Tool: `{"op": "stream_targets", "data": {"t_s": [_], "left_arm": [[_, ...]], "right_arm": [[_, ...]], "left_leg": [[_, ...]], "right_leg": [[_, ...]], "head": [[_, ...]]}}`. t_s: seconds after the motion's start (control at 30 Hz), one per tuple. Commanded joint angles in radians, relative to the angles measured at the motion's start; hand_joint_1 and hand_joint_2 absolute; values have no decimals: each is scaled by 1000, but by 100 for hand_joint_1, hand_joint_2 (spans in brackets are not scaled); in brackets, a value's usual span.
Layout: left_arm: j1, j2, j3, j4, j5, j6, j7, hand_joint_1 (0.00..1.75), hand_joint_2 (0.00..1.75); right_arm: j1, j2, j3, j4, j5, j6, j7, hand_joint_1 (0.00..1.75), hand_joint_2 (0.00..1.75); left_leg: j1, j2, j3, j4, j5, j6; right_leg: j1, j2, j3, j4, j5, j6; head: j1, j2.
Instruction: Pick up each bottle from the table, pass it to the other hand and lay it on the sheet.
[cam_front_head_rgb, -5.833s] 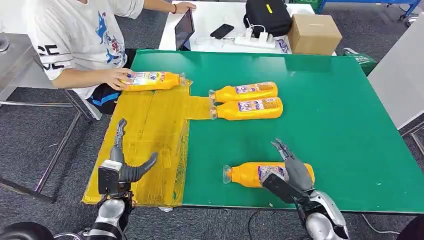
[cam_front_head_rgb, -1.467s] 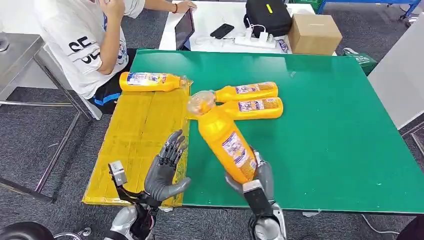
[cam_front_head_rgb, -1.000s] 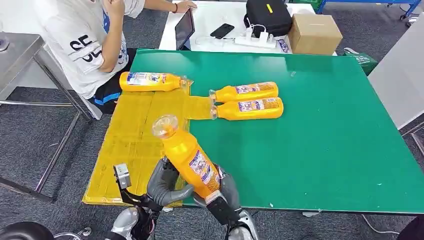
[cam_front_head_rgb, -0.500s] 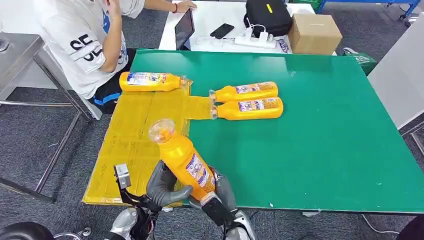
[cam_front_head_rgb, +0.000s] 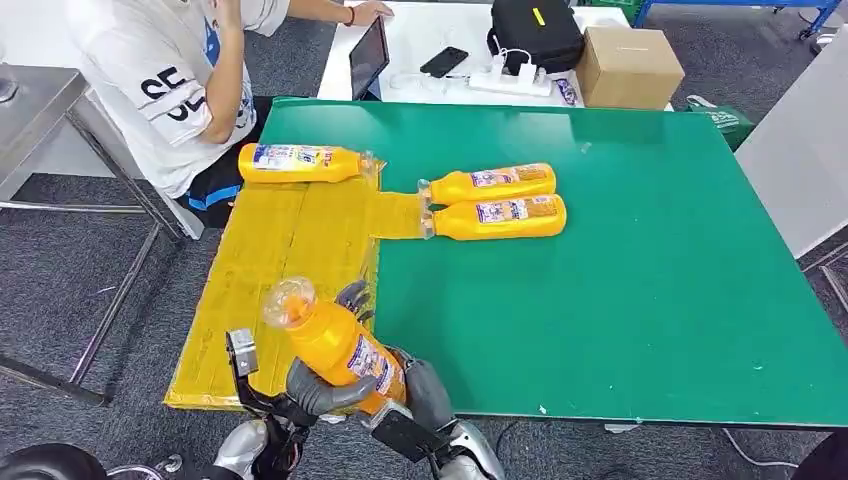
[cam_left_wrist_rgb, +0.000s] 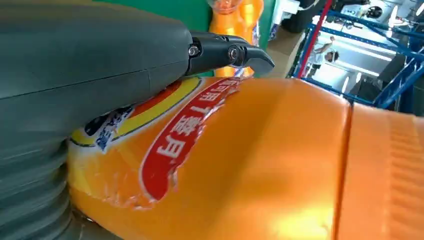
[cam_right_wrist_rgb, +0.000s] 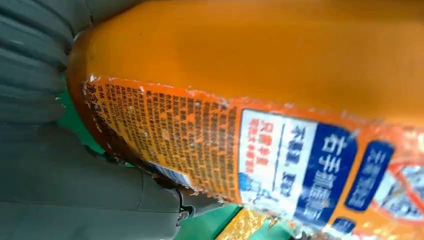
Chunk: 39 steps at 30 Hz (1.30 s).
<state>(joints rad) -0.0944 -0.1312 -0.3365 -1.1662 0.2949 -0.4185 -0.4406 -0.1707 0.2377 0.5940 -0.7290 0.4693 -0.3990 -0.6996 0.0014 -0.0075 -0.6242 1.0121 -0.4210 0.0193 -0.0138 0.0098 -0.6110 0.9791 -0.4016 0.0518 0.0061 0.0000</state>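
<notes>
An orange bottle (cam_front_head_rgb: 335, 345) with a clear cap is held tilted above the near edge of the yellow sheet (cam_front_head_rgb: 290, 250), cap pointing away and left. My left hand (cam_front_head_rgb: 322, 385) is open around its middle, fingers on the far side. My right hand (cam_front_head_rgb: 420, 385) still grips its base from the right. In the left wrist view the bottle (cam_left_wrist_rgb: 260, 160) lies against my left hand (cam_left_wrist_rgb: 90, 65); in the right wrist view its label (cam_right_wrist_rgb: 250, 100) presses against my right hand (cam_right_wrist_rgb: 75, 185). Another bottle (cam_front_head_rgb: 300, 162) lies on the sheet's far end. Two more (cam_front_head_rgb: 495, 183) (cam_front_head_rgb: 500, 216) lie on the green table (cam_front_head_rgb: 650, 260).
A person (cam_front_head_rgb: 160, 80) sits at the table's far left corner, close to the sheet. Beyond the green table a white table holds a tablet (cam_front_head_rgb: 368, 58), a phone (cam_front_head_rgb: 444, 62), a black bag (cam_front_head_rgb: 535, 32) and a cardboard box (cam_front_head_rgb: 628, 66).
The bottle has moved left and lower, from over the green table's near edge to over the sheet's near edge. My left hand has come around it, still open, while the right keeps the base.
</notes>
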Motion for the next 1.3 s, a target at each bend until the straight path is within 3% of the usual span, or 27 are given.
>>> {"op": "stream_targets", "data": {"t_s": [0.03, 0.27, 0.3, 0.33, 1.2, 1.23, 1.27, 1.3], "left_arm": [[-82, -7, -40, 95, 10, -7, 19, 0, 175], [-80, -10, -30, 82, 43, -39, 6, 0, 175], [-78, -10, -26, 82, 61, -54, 11, 12, 175], [-70, -10, -23, 72, 85, -71, 21, 175, 175], [-50, -17, -14, -10, 139, -74, 37, 175, 175], [-51, -17, -14, -11, 139, -72, 37, 175, 175], [-53, -17, -11, -14, 139, -67, 37, 175, 175], [-51, -18, -6, -23, 137, -58, 37, 175, 175]], "right_arm": [[-20, 2, 111, 144, 70, 4, 1, 175, 175], [-22, 6, 104, 163, 88, 21, 2, 175, 175], [-23, 6, 104, 165, 90, 21, 4, 175, 175], [-23, 9, 97, 168, 92, 20, 3, 175, 175], [-54, 20, 25, 147, 117, -13, 41, 166, 175], [-53, 21, 21, 147, 116, -16, 43, 24, 175], [-57, 23, 11, 144, 119, -37, 52, 0, 175], [-62, 26, 1, 141, 111, -19, 59, 0, 0]], "left_leg": [[2, -3, 6, 0, -2, -1], [2, -3, 6, 0, -3, -1], [2, -2, 3, 0, -1, -1], [2, -2, 3, 0, -1, -1], [2, -2, 3, 1, -2, -1], [1, -1, 2, 0, -1, -1], [2, -1, 4, 1, -2, -1], [2, -1, 4, 1, -2, -1]], "right_leg": [[2, -5, 7, -1, -3, -2], [3, -5, 8, -1, -3, -3], [2, -4, 4, -1, -2, -2], [2, -4, 4, 0, -2, -1], [2, -5, 4, 0, -3, -2], [1, -4, 3, 0, -2, -2], [2, -4, 4, 0, -2, -2], [2, -4, 5, 0, -3, -2]], "head": [[0, 0], [0, 0], [0, 0], [0, 0], [0, 0], [0, 0], [0, 0], [0, 0]]}}
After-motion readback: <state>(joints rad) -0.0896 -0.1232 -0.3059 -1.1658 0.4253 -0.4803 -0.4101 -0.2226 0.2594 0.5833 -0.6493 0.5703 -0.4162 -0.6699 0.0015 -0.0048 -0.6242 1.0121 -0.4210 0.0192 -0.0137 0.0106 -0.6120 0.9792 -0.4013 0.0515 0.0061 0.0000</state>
